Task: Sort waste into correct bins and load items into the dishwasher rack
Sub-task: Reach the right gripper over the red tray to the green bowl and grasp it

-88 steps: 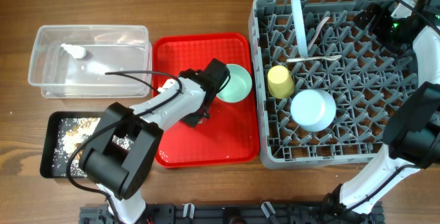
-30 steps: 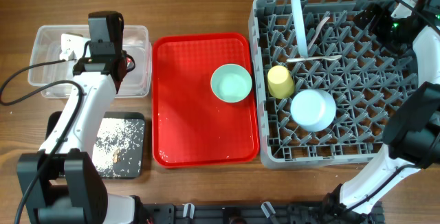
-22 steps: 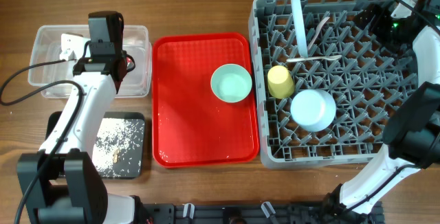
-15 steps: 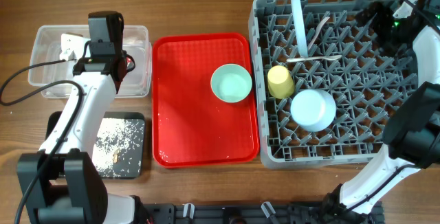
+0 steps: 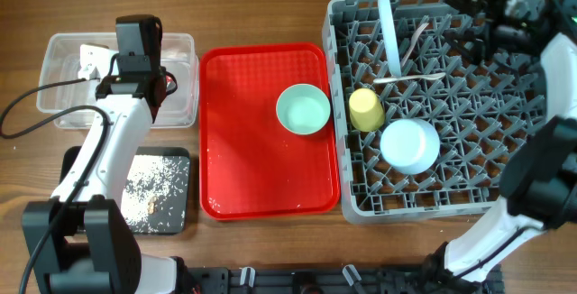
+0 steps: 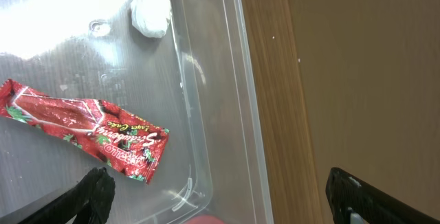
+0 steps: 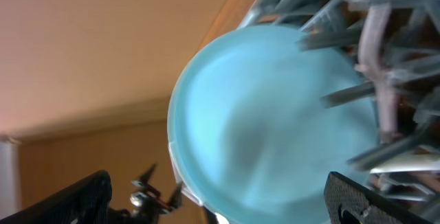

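Observation:
The clear tub holds the red wrapper and the white scrap. My left gripper hangs open over the tub's wall, holding nothing. The black tray holds beige crumbs. The mint bowl sits on the red tray. In the grey rack are the yellow cup, the fork and spoon, and the light blue plate on edge. My right gripper is open, facing the plate, at the rack's far right corner.
A round light blue dish lies upturned in the rack beside the cup. The left arm reaches over the black tray's far end. The right arm runs along the rack's right side. Bare wood lies around the containers.
The right gripper has shifted left, toward the plate on edge. The left arm has moved from over the red tray to the tub, where the red wrapper now lies.

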Controlling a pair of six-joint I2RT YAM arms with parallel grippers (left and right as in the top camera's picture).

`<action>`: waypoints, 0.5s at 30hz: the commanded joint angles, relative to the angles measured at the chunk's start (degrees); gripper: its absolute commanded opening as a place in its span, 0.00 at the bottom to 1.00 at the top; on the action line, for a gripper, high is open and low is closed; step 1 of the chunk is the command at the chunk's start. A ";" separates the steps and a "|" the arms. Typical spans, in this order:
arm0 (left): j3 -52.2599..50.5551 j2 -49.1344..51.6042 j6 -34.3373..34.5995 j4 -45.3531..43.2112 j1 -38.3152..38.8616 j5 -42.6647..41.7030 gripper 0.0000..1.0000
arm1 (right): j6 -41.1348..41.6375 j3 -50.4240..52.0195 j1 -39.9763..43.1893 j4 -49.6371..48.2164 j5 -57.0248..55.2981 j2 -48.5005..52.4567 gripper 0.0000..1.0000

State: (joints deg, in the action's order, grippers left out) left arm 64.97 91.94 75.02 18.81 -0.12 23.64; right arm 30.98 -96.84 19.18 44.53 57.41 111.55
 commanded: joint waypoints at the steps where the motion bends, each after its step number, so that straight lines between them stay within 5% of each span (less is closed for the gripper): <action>1: -0.04 -0.15 -1.31 -0.11 -0.37 1.05 1.00 | -6.78 -0.57 -10.93 0.02 -18.82 -13.42 1.00; 7: -0.04 -0.15 -1.31 -0.11 -0.37 1.05 1.00 | -11.30 -0.57 -36.22 9.22 -54.49 -20.26 1.00; 12: -0.04 -0.15 -1.31 -0.11 -0.37 1.05 1.00 | -11.41 0.63 -49.03 14.75 -60.39 -14.05 0.97; 14: -0.04 -0.15 -1.31 -0.11 -0.37 1.05 1.00 | -11.28 1.36 -50.10 14.51 -62.16 -10.64 0.60; 15: -0.04 -0.15 -1.31 -0.11 -0.37 1.05 1.00 | -11.26 1.49 -50.10 14.40 -62.10 -9.25 0.52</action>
State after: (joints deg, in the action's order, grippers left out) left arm 64.97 91.94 74.81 18.81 -0.12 23.73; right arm 20.08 -96.79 -30.52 58.96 0.99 97.60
